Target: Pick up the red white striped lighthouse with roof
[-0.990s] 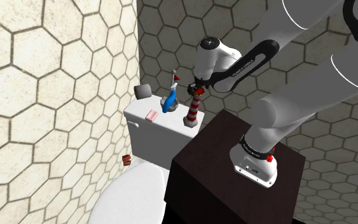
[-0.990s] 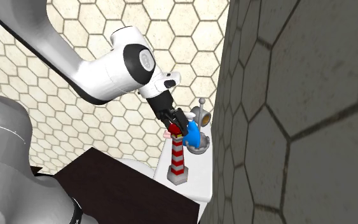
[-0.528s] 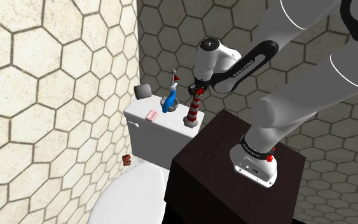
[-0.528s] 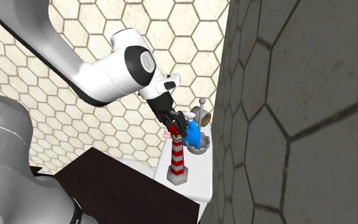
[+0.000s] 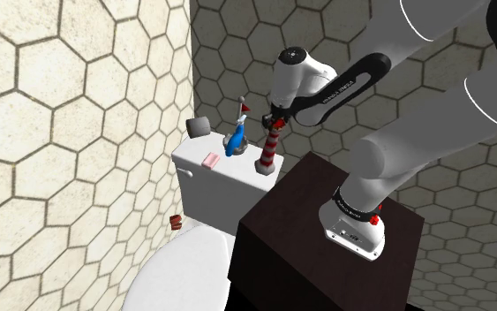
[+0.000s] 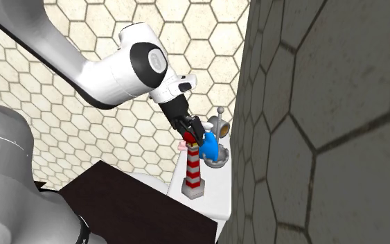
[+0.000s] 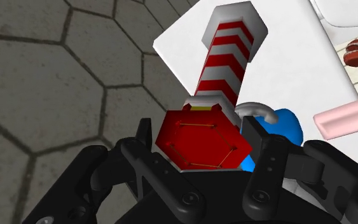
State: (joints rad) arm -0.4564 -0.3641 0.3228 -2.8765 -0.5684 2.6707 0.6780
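The all-black two-finger gripper (image 7: 199, 137) is clenched on one thing: a red-and-white striped lighthouse (image 7: 225, 57) with a red hexagonal roof. Its two fingers (image 7: 144, 137) press the roof's opposite sides, one on each. The roof is a flat-topped six-sided cap. Below it runs a tapering flat-sided shaft banded in red and white, ending in a pale hexagonal foot.

In the shoulder view the gripper (image 5: 273, 122) comes down on the upright lighthouse (image 5: 268, 152), which is at the right end of a smooth white toilet tank lid (image 5: 229, 172). Whether the foot touches the lid, I cannot tell. The second exterior view shows the gripper (image 6: 192, 133) at the top of the lighthouse (image 6: 194, 166), close to the grey hexagon-tiled wall (image 6: 311, 104).

Just beside the lighthouse, to the shoulder view's left, stands one glossy blue rounded figure (image 5: 235, 141); a thin rod with a grey ball tip and a small red flag rises by it. Further left on the lid lies one pink rectangular bar (image 5: 210, 159), and at the far left corner is one dark grey cylinder (image 5: 198, 126). One small red-brown layered piece (image 5: 176, 220) sits off the lid, by the white toilet bowl (image 5: 184, 265). The single white arm rises from a dark brown box stand (image 5: 308, 221) (matte, square-edged) on the near right.
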